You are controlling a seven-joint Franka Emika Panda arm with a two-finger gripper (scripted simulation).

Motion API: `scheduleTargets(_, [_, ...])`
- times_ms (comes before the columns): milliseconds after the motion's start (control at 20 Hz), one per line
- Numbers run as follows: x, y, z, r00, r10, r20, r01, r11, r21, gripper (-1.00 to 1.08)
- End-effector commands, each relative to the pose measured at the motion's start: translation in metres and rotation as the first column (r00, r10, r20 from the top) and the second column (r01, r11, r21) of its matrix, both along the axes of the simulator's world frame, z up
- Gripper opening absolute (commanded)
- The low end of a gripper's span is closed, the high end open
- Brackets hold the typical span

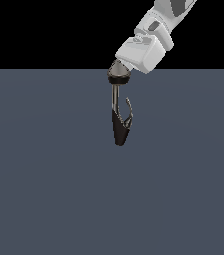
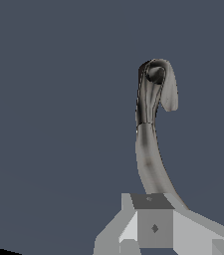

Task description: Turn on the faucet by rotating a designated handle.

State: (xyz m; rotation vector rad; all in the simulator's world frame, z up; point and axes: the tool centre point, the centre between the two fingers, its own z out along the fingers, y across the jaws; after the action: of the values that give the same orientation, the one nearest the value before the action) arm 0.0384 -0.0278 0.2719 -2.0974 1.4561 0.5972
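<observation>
In the exterior view the faucet (image 1: 119, 127) stands small on the grey floor, with a black tapered body, a thin shiny stem (image 1: 114, 97) and a grey-and-black cone cap (image 1: 118, 73) on top. The handle (image 1: 129, 112) is a thin silvery hook curving up from the body on the exterior view's right. The arm's white hand (image 1: 143, 50) sits above and to the right of the cap; its fingers are hidden there. In the wrist view the gripper (image 2: 154, 226) shows as grey blocks at the frame edge, with the faucet (image 2: 151, 124) curving away from it. I cannot tell the finger gap.
The flat grey floor (image 1: 44, 189) spreads all around the faucet. The white arm (image 1: 175, 10) comes in from the exterior view's upper right. Above the floor's far edge the background is black.
</observation>
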Motion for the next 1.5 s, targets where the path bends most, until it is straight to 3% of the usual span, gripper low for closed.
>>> scheduleTargets(0, [0.011,-0.009,-0.022,0.996,-0.073,-0.042,0.074,0.997,0.021,-1.00])
scheduleTargets(300, [0.026,-0.026,-0.063,0.972,-0.198,-0.124,0.206,0.977,0.048,-1.00])
scheduleTargets(600, [0.033,-0.036,-0.087,0.948,-0.267,-0.173,0.280,0.958,0.057,-1.00])
scheduleTargets(1050, [0.035,-0.039,-0.094,0.941,-0.284,-0.186,0.299,0.953,0.059,-1.00])
scheduleTargets(1450, [0.014,-0.033,-0.089,0.941,-0.284,-0.186,0.299,0.953,0.059,-1.00])
